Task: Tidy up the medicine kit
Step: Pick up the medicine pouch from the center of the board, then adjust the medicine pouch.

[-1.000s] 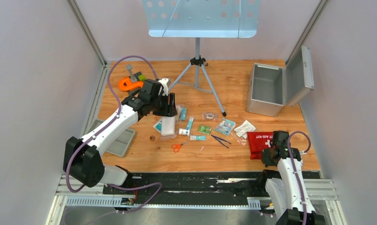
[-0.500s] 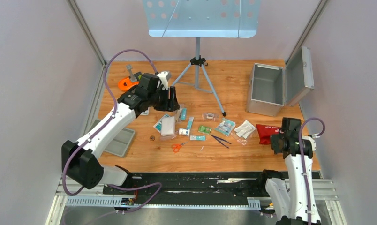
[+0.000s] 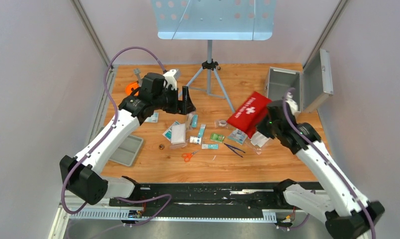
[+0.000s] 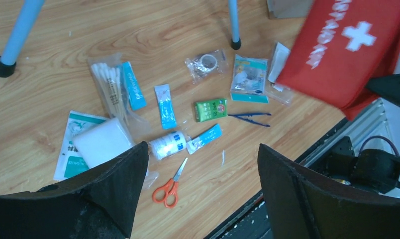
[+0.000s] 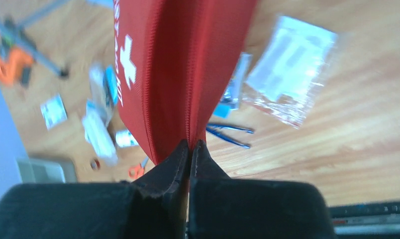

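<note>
A silver aluminium case stands at the back right, with its lid (image 3: 321, 78) swung open. My right gripper (image 3: 262, 125) (image 5: 191, 145) is shut on the zipper edge of the medicine kit, a red first-aid pouch (image 3: 249, 111) (image 5: 183, 64), which hangs in the air left of the case. My left gripper (image 3: 186, 102) (image 4: 203, 147) hovers open and empty above loose packets (image 3: 179, 133). Below it lie orange scissors (image 4: 168, 186), a bandage roll (image 4: 169, 144), cotton swabs (image 4: 109, 87) and blue tweezers (image 4: 250, 118).
A tripod stand (image 3: 209, 64) has its legs spread among the packets at centre back. A shallow grey tray (image 3: 128, 150) sits at the left table edge, and an orange tool (image 3: 131, 89) lies behind my left arm. Walls close in on both sides.
My right arm has lifted the red pouch off the near right of the table and carried it up and left, beside the case. My left gripper has risen and drawn back from the packets.
</note>
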Robot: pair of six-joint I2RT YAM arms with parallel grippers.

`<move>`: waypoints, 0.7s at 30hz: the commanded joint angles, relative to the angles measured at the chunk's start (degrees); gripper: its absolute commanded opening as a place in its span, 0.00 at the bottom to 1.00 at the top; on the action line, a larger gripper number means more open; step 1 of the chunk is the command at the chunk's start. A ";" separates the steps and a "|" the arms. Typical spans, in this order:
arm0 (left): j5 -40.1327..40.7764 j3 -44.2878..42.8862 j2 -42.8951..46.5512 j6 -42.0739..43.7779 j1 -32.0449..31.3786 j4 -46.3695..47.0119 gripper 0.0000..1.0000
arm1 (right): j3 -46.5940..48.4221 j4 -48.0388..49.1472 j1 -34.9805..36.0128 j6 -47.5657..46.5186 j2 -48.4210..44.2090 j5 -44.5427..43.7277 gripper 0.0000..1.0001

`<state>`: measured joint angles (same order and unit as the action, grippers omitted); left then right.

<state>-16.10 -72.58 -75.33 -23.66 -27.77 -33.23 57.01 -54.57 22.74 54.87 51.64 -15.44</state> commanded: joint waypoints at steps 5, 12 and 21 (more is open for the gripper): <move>-6.63 -2.36 0.55 0.44 3.26 1.74 0.87 | 8.96 9.99 16.58 -25.76 18.68 6.41 0.00; -8.32 -2.32 -2.25 -1.02 -1.19 0.89 0.69 | 10.71 13.20 20.74 -29.78 22.54 8.80 0.00; 0.55 2.58 -4.08 -16.24 -9.95 11.13 0.72 | 9.36 15.71 20.76 -27.01 22.75 10.46 0.00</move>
<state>-20.18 -71.50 -79.59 -31.44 -34.92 -29.12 64.84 -42.30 43.68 27.11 74.94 -6.04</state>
